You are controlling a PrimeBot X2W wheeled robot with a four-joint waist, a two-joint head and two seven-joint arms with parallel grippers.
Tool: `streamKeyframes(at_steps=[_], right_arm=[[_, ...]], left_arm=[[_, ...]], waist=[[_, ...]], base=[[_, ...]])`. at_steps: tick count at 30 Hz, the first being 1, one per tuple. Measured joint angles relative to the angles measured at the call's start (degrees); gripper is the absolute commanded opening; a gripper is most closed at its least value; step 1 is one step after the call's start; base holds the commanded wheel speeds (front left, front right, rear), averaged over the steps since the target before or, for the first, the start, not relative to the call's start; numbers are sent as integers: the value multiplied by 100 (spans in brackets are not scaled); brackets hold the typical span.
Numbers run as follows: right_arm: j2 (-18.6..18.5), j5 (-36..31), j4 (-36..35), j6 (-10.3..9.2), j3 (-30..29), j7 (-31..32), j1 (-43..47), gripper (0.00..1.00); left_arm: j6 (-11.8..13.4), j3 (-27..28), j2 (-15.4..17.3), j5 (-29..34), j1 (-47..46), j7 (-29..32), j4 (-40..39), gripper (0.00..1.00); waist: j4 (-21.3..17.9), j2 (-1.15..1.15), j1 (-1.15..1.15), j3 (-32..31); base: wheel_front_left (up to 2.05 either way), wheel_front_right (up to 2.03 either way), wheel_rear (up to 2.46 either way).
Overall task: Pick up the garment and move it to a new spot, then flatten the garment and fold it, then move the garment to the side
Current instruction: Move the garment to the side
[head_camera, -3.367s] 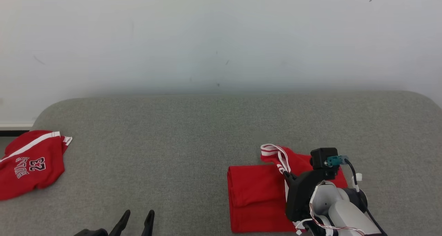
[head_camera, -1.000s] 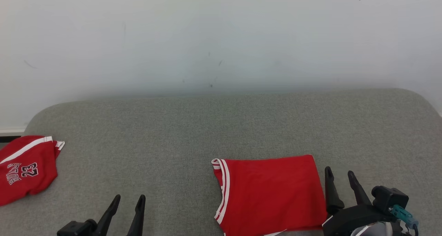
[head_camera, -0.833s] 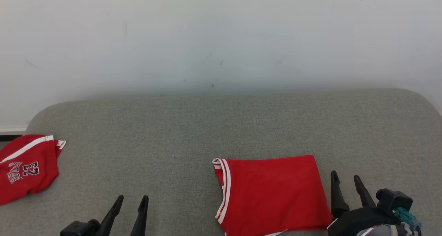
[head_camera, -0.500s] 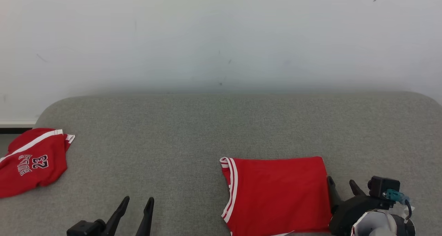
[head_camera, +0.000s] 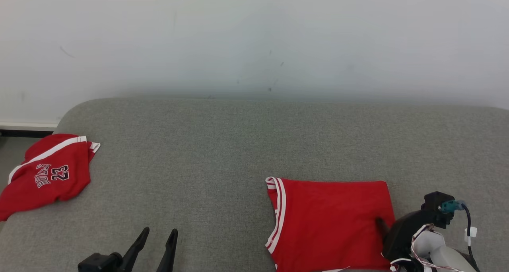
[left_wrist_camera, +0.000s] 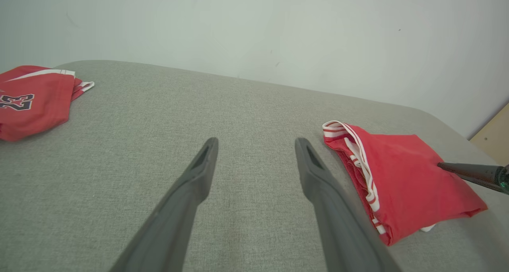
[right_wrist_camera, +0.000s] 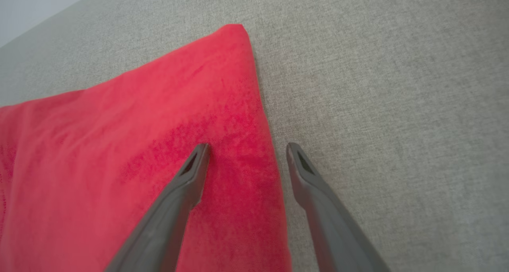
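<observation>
Grey cushion (head_camera: 222, 144): numbered jersey (head_camera: 47, 176) well left of folded garment (head_camera: 330, 220); your parted right gripper (right_wrist_camera: 246, 148) straddles its edge, left gripper (head_camera: 159, 230) parted, empty.

A folded red garment (head_camera: 330, 224) with white-striped trim on its left side lies flat at the lower right of the grey table (head_camera: 222, 144). The right end effector (head_camera: 387, 229) is at its right edge, with one dark fingertip on the cloth and the other hidden by the wrist. The left end effector (head_camera: 157, 242) hangs at lower left, fingers parted. A second red jersey (head_camera: 47, 176) marked 23 lies crumpled at the table's left edge.
</observation>
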Motion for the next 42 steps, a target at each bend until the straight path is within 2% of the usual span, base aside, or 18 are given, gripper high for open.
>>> streamKeyframes(at_steps=[12, 13, 14, 17, 27, 34, 42], right_arm=[[-101, -169, 510, 0, -180, 913, -409, 100], [-100, -169, 528, 0, -174, 1003, -454, 93], [-98, -168, 560, 0, -171, 1095, -501, 49], [-94, -158, 598, 0, -137, 1382, -615, 0], [-293, -258, 705, 1, -211, 1900, -882, 0], [-928, -582, 958, 1, -670, 1925, -1191, 0], [-1622, -1181, 1256, 1, -1210, 1653, -1324, 0]], left_arm=[[-2, -1, 42, -2, -109, 41, 3, 100], [-2, 1, 47, -2, -109, 42, 3, 100], [-2, 2, 51, -5, -109, 42, 2, 100], [-2, 7, 60, -7, -108, 42, 2, 100], [-2, -10, 44, -19, -105, 68, 3, 100], [-2, -10, 64, -24, -96, 83, -5, 100], [-1, 0, 143, -24, -58, 86, -83, 100]], waist=[[156, 0, 0, 68], [162, 0, 0, 69], [167, 0, 0, 71], [183, 0, 0, 79], [221, 0, 0, 90], [218, 0, 0, 111], [230, 0, -1, 174]], base=[[0, 0, 0], [0, 0, 0], [0, 0, 0], [0, 0, 0], [0, 0, 0], [0, 0, 0], [0, 0, 0]])
